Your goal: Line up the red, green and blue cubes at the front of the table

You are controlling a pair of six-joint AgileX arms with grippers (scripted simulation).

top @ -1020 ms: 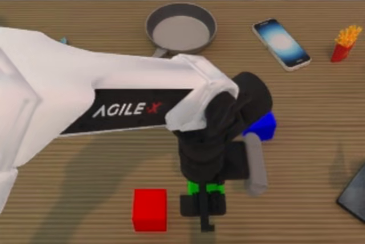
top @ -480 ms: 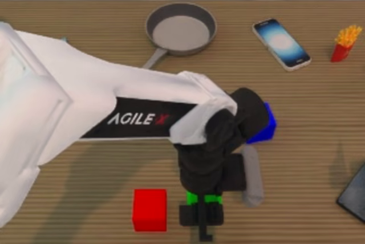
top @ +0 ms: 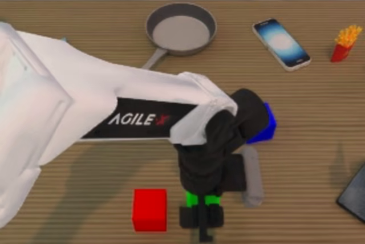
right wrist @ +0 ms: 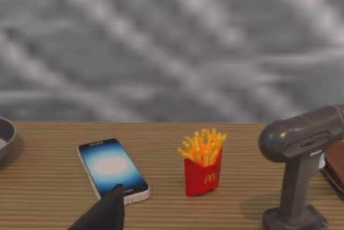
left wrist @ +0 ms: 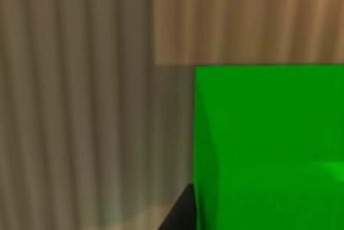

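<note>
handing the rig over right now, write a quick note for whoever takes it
Left gripper: low at the table's front, around the green cube; grip unclear.
Right arm: parked off the right side.
Red cube: at the front, left of the green one, with a gap between them.
Blue cube: farther back, mid-table, partly under the left arm.
Done: red placed. Left: release green, then bring blue to the front, probably right of green.

Our table [top: 319, 118] looks like tan wood with fine ridges. The green cube [left wrist: 269, 149], red cube [top: 150, 210] and blue cube [top: 263, 125] are smooth, matt and plain. We see a dull grey metal pan [top: 181, 28], a glossy glass-faced phone [top: 281, 44] and a red paper fries carton [right wrist: 203, 175].
</note>
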